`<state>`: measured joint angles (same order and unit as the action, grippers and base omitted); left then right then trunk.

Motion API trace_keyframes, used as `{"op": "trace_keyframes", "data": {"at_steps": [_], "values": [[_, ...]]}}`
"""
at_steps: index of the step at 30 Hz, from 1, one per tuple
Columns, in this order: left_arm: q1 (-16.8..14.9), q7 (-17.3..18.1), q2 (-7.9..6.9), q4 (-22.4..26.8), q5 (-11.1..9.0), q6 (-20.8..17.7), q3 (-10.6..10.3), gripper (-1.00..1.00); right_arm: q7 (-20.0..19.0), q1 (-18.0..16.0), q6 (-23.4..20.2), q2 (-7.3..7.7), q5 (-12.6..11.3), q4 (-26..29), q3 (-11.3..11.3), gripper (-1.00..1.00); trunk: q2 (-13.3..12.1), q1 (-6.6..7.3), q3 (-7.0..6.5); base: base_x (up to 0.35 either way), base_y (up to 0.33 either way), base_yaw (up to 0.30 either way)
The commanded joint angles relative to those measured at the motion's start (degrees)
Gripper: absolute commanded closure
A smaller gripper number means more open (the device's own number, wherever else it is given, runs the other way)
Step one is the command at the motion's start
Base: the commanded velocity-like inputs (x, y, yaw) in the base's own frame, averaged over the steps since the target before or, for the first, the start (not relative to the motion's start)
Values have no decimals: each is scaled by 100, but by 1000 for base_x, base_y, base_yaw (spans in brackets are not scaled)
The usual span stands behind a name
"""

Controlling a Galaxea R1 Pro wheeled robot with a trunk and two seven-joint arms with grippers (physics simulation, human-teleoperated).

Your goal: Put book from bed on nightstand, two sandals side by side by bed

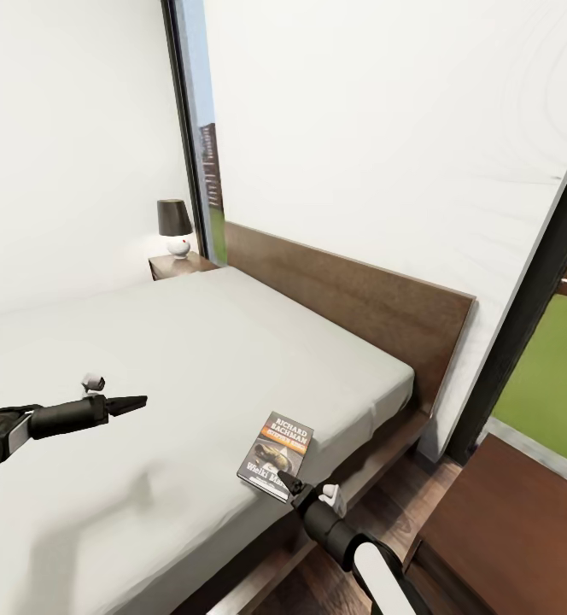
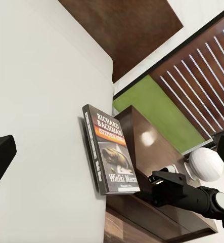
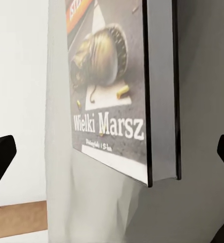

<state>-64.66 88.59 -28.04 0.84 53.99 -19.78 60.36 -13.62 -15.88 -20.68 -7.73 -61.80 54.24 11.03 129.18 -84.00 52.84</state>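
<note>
1. We are in a bedroom of a home: a low bed (image 1: pixel 189 359) with a grey mattress and dark wooden headboard (image 1: pixel 352 299)
2. We see a nightstand (image 1: pixel 179 265) bearing a lamp (image 1: pixel 175 226)
3. We see white walls, and a black-framed window (image 1: pixel 557 342) onto green lawn

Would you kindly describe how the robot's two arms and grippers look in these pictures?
Both arms have glossy white rounded segments that give way to matte black wrists. The left gripper has slim, tapering black fingers, and the right gripper is black too, with a small white block beside its wrist.
</note>
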Motion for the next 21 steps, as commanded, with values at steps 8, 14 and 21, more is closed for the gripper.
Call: {"op": "trace_keyframes", "data": {"at_steps": [8, 14, 21], "values": [[-3, 26, 0, 4, 59, -61, 39, -100, -1, -2, -23, -1, -27, -6, -4, -100, 2, 1, 5, 0, 0, 0], [-3, 28, 0, 4, 59, -61, 38, -100, 0, -2, -23, -6, -20, -9, -4, -100, 2, 1, 5, 0, 0, 0], [-3, 31, 0, 4, 59, -61, 38, -100, 0, 2, -23, -9, -22, -120, -4, -100, 2, 1, 5, 0, 0, 0]]}}
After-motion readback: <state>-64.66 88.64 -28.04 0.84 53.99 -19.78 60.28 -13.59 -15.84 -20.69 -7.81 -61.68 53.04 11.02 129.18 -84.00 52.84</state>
